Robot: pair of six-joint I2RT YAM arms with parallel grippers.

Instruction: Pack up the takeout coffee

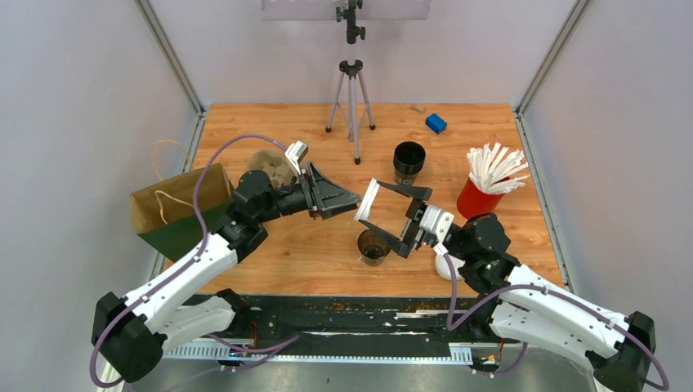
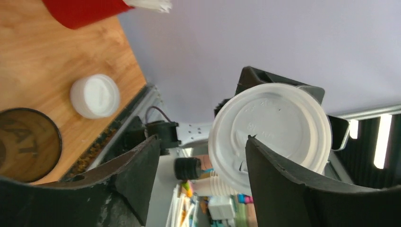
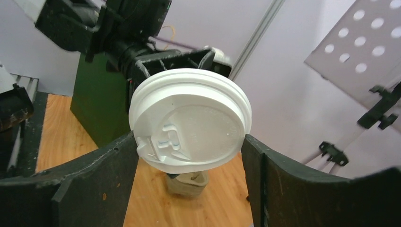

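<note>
Care is what this step needs, I think, because the round white plastic lid has to go on the small dark brown see-through cup before anything goes in the bag. The cup stands open on the wooden table, near the middle, and I can see its brown inside. The lid is up in the air close by the cup, and it stands on its edge, not flat. So I would turn the lid flat with its top side up, bring it right over the cup's rim, and push down evenly all the way round so it snaps on. If it goes on crooked, the cup could tip over. The right gripper has the lid pinched by its rim, one finger on each side, with the jaws far apart because the lid is wide. The left gripper is just to the left of the lid, with its jaws spread and nothing in them. I can't tell if a fingertip touches the lid. It could steady the cup. The brown paper bag with the green side waits at the left edge of the table, well apart from the cup.
</note>
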